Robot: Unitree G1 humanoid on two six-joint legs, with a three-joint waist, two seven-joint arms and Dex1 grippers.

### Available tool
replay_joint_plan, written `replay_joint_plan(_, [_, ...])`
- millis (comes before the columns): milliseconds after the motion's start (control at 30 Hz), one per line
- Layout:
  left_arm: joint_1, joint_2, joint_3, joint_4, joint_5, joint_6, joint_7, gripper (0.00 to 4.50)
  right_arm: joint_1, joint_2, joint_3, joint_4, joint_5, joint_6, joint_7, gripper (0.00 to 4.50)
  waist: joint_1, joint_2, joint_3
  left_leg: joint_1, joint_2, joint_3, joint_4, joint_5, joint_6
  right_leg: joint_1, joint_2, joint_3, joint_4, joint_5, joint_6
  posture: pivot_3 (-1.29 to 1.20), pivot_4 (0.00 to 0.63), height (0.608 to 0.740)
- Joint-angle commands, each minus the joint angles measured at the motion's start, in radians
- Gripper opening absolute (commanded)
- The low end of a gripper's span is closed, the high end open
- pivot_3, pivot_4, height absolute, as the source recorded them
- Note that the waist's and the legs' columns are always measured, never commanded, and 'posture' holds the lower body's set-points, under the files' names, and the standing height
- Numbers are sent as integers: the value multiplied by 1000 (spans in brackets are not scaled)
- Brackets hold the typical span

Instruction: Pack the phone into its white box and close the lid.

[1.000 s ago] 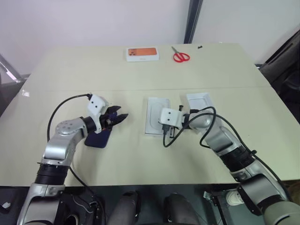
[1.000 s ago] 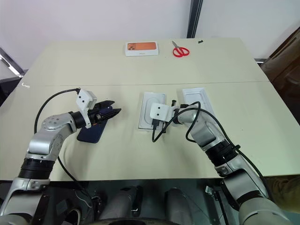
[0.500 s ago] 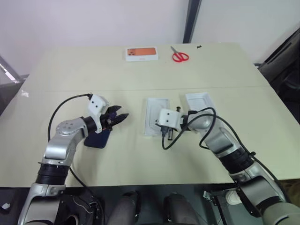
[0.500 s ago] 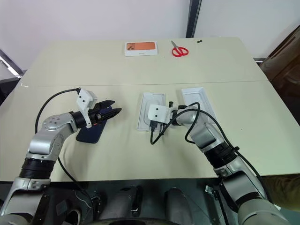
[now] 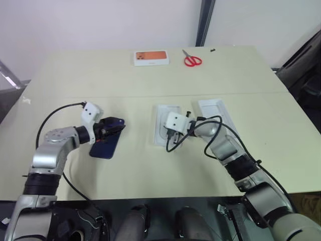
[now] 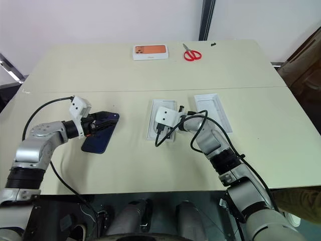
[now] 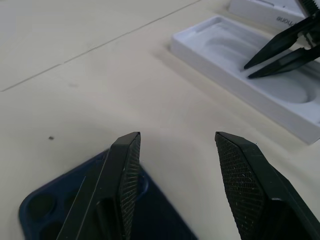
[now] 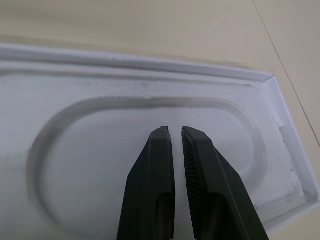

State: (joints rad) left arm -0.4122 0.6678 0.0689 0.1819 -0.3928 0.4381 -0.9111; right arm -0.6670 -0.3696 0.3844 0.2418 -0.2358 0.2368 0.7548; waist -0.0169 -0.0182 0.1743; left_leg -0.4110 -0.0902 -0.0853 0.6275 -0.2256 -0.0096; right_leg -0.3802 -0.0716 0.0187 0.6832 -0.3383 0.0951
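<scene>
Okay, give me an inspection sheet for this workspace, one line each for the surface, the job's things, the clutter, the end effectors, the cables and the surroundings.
Surface: beige table, a seam running across it.
Job's things: the phone lies back up on the table, left of the white insert; the lid lies open side up at the insert's right.
Clutter: orange-picture box and red scissors at the far edge.
End effectors: left end effector open above the phone's camera end; right end effector nearly shut over the insert's oval recess.
Cables: black cable looping by the left arm, another by the right arm.
Surroundings: white wall behind, dark vertical post.
</scene>
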Motion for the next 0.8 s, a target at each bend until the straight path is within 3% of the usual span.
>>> replay_joint_plan(33, [-51,43,81,74,-47,68,-22,2517,-8,46,-82,-53,99,19,-4,457,-2,0,0,0,0,0,0,0,0,0,0,0,0,0,0,0,150,734])
replay_joint_plan(167, [-102,85,98,152,-48,123,-45,2517,-40,96,-124,-88,163,36,-9,457,-3,0,0,-1,0,0,0,0,0,-3,0,0,2,0,0,0,150,734])
replay_joint_plan(367, [-147,166,91,275,-54,241,-134,2517,-73,184,-80,-116,166,27,-34,457,-5,0,0,-1,0,0,-1,2,-3,-4,0,1,2,0,0,0,150,734])
replay_joint_plan(500, [-160,191,87,340,-26,230,-154,4308,-92,260,-15,-90,136,6,-63,404,-5,0,0,-4,0,0,-1,2,-3,-8,0,1,5,0,0,0,150,734])
replay_joint_plan(533, [-158,201,81,345,-25,238,-171,4474,-96,276,-2,-74,128,-5,-70,404,-5,0,0,-5,0,0,0,2,-3,-10,0,1,6,0,0,0,150,734])
replay_joint_plan(800, [-164,247,1,379,-29,460,-287,4474,-125,361,126,78,53,14,-67,404,-5,0,0,-7,0,0,1,3,-4,-11,0,1,6,0,0,0,150,734])
